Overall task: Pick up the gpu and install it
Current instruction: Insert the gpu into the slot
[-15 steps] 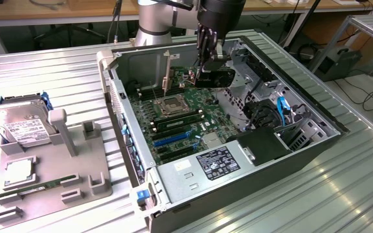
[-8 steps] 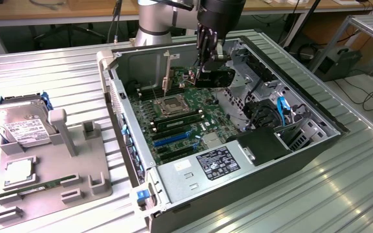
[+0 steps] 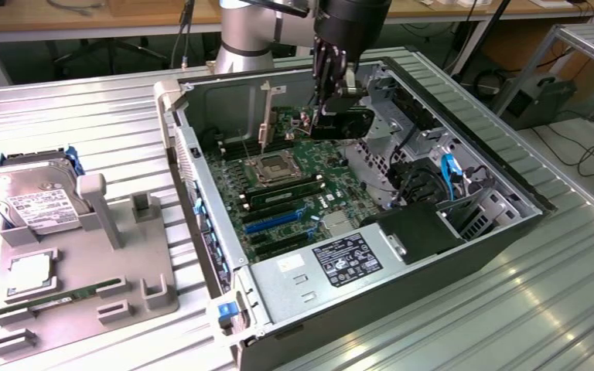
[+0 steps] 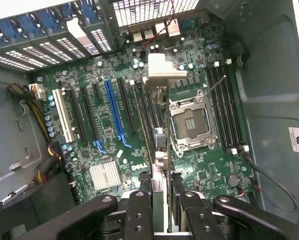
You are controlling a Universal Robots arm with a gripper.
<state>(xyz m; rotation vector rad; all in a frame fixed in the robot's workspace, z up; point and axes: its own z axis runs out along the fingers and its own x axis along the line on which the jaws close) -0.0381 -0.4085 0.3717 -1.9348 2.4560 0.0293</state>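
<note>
GPU (image 3: 340, 122) hangs edge-down inside the open case (image 3: 189, 147), upper centre of the exterior view, clamped by the gripper (image 3: 333, 97) above the board's far end. At the exterior view's left, a grey tray (image 3: 80, 286) carries a hard drive (image 3: 24, 197) and a RAM stick (image 3: 55, 301), well apart from the work. In the middle lies the board (image 3: 276, 193) with its blue slot (image 3: 276, 220) and bare CPU socket (image 3: 276, 166); to the right are the drive cage (image 3: 421, 154) and blue-tabbed cables.

From the wrist, the GPU (image 4: 159, 165) runs as a thin line between the fingers (image 4: 139, 210), its silver bracket (image 4: 159, 72) towards the case's vented rear wall. The card appears to sit beside the socket (image 4: 189, 120), not over the blue slot (image 4: 114, 115). A good seating likely needs the card's edge parallel to its slot, the bracket meeting the rear opening, and a straight, level push. The socket, a finned heatsink (image 4: 104, 175) and yellow cables (image 4: 39, 120) crowd the approach.
</note>
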